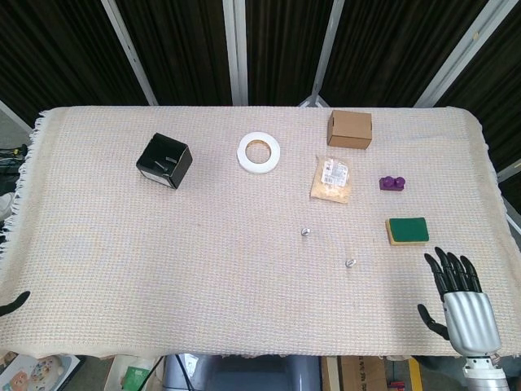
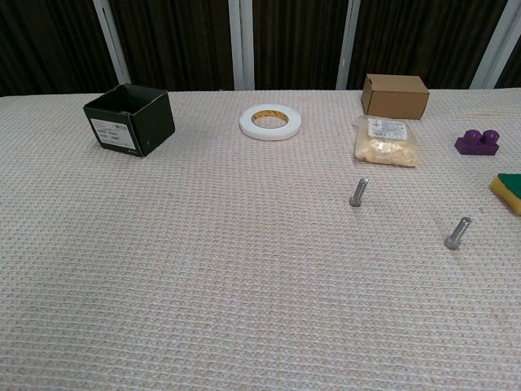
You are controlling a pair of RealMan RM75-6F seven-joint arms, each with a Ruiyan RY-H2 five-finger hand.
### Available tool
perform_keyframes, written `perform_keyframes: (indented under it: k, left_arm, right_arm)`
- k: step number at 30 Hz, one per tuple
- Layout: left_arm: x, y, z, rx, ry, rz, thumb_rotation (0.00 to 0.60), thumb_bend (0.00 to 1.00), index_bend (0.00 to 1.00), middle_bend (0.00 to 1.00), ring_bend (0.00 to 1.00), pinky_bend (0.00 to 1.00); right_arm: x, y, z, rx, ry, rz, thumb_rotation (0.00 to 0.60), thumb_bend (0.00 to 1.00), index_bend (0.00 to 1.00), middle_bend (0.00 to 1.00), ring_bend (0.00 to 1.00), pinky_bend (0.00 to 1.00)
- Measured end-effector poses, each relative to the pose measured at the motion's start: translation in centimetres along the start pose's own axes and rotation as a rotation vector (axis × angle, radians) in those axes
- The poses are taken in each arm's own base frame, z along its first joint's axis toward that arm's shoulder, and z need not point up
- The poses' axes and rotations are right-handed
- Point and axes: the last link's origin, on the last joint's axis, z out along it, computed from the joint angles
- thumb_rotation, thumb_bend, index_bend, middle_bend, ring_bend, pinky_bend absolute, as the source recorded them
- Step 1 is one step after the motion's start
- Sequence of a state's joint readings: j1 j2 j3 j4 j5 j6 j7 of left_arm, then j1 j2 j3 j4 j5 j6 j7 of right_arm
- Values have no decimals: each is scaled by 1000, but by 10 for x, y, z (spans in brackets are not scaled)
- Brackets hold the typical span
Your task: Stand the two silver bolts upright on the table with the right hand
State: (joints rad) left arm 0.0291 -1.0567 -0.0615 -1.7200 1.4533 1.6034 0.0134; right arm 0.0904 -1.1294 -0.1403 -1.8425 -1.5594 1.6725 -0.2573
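Two silver bolts stand on end on the woven table cloth. One bolt (image 1: 305,232) (image 2: 358,191) is near the middle right. The other bolt (image 1: 350,263) (image 2: 457,232) is nearer the front and further right, and looks slightly tilted in the chest view. My right hand (image 1: 462,303) hovers at the front right corner of the table, fingers spread, holding nothing, well clear of both bolts. It does not show in the chest view. Only a dark tip of my left hand (image 1: 11,303) shows at the front left edge.
A black open box (image 1: 164,160) sits at the back left, and a white tape roll (image 1: 259,152) at the back middle. A cardboard box (image 1: 349,129), a snack packet (image 1: 332,178), a purple block (image 1: 392,183) and a green sponge (image 1: 407,230) lie on the right.
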Motion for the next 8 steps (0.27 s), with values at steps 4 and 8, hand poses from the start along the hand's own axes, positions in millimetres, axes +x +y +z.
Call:
perform_keyframes:
  k: [4,8]
  left_arm:
    - [0,-1,0,-1,-1,-3,600,147,136,123,7,81]
    - [1,-1,-1,-2,-1,-6,600,147,136,123,7,81]
  right_arm:
    - [1,2,0,-11,19,-10,600,280,62,0,0,0]
    - [1,3,1,-16,25,-8,600,280,62,0,0,0]
